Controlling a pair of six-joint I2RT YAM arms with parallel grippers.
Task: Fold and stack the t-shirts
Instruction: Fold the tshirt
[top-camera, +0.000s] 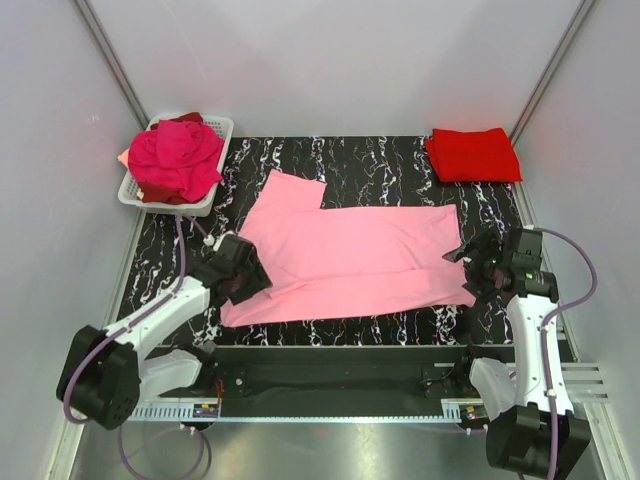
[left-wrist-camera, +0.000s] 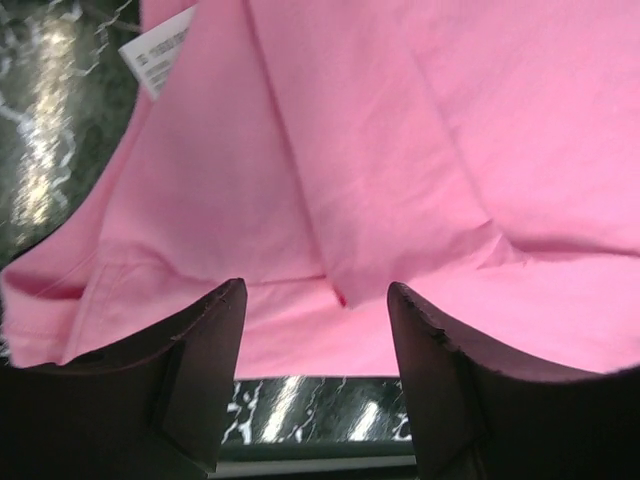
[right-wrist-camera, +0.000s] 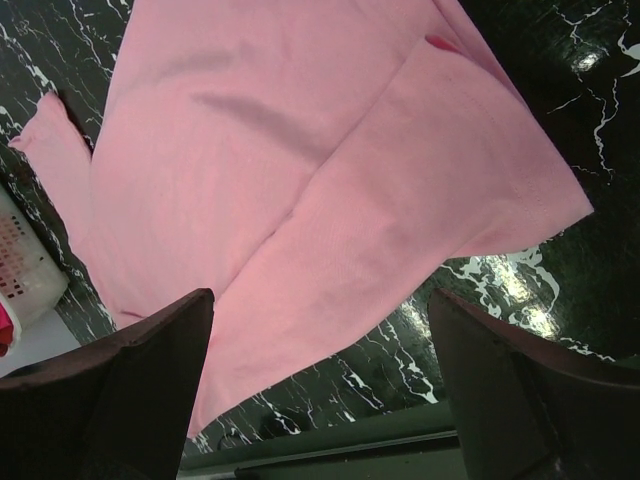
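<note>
A light pink t-shirt (top-camera: 345, 255) lies spread and partly folded in the middle of the black marbled table; it also shows in the left wrist view (left-wrist-camera: 400, 160) and the right wrist view (right-wrist-camera: 300, 170). Its white neck label (left-wrist-camera: 160, 55) shows at the upper left of the left wrist view. A folded bright red t-shirt (top-camera: 473, 154) lies at the far right. Magenta and dark red shirts (top-camera: 175, 160) are heaped in the basket. My left gripper (top-camera: 243, 268) (left-wrist-camera: 318, 300) is open over the pink shirt's left edge. My right gripper (top-camera: 478, 262) (right-wrist-camera: 320, 310) is open and empty over its right edge.
A white mesh basket (top-camera: 215, 195) stands at the far left corner. Grey walls close in the table on three sides. A metal rail (top-camera: 330, 410) runs along the near edge between the arm bases.
</note>
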